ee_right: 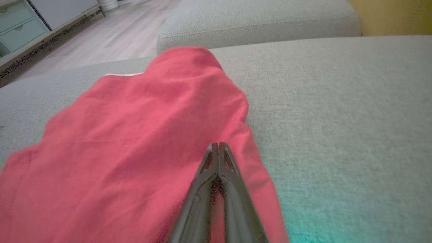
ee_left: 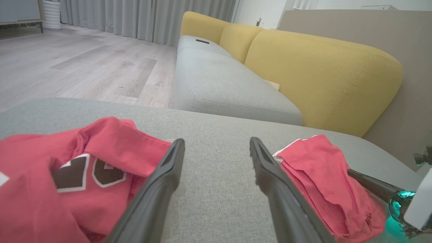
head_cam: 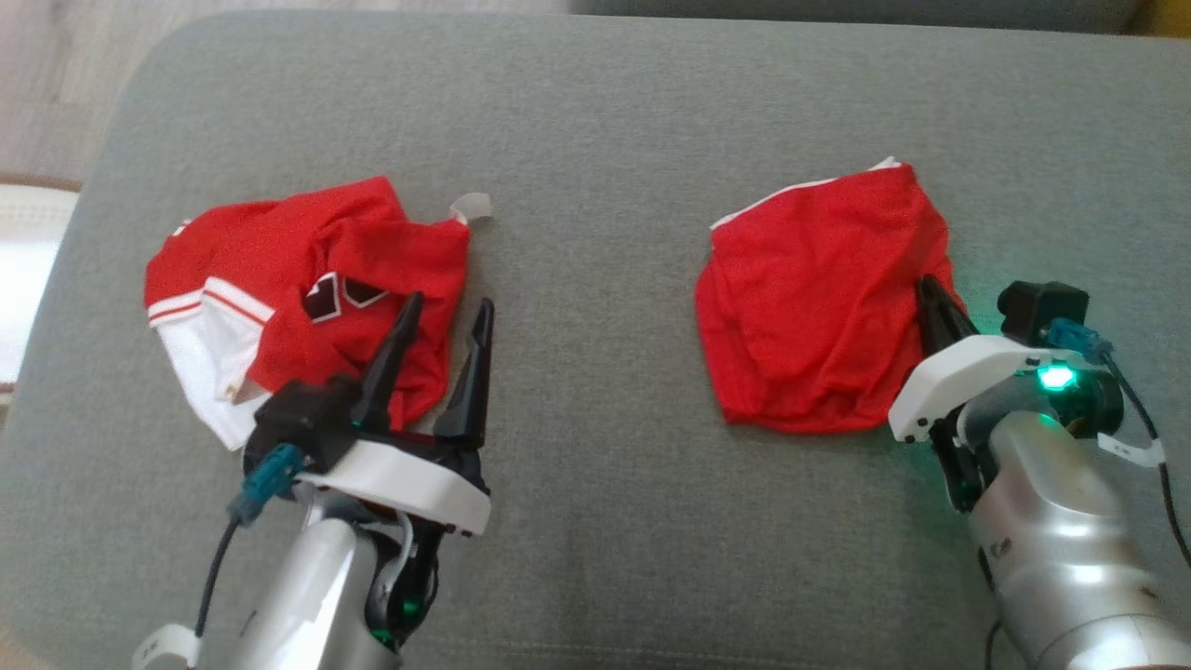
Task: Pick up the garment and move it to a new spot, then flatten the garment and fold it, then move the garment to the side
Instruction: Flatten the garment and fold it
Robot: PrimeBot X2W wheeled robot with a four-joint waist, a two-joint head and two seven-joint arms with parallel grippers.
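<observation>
Two red garments lie on the grey cushion (head_cam: pixel 595 112). At the left is a crumpled red and white garment (head_cam: pixel 279 242) (ee_left: pixel 111 141) with black heart shapes. My left gripper (head_cam: pixel 449 301) (ee_left: pixel 216 141) stands open over its right edge, one finger above the cloth, the other above bare cushion. At the right lies a folded plain red garment (head_cam: pixel 809 298) (ee_left: pixel 320 168) (ee_right: pixel 135 128) with a white-trimmed far edge. My right gripper (head_cam: pixel 926 284) (ee_right: pixel 218 145) is shut, its tips over that garment's right edge, with no cloth visibly pinched.
A bare strip of cushion separates the two garments. Beyond the cushion stands a sofa with a grey seat (ee_left: pixel 219 81) and yellow backs (ee_left: pixel 320 74). Wooden floor (ee_left: pixel 67 60) lies past the far left edge. A white object (head_cam: pixel 23 251) sits off the cushion's left side.
</observation>
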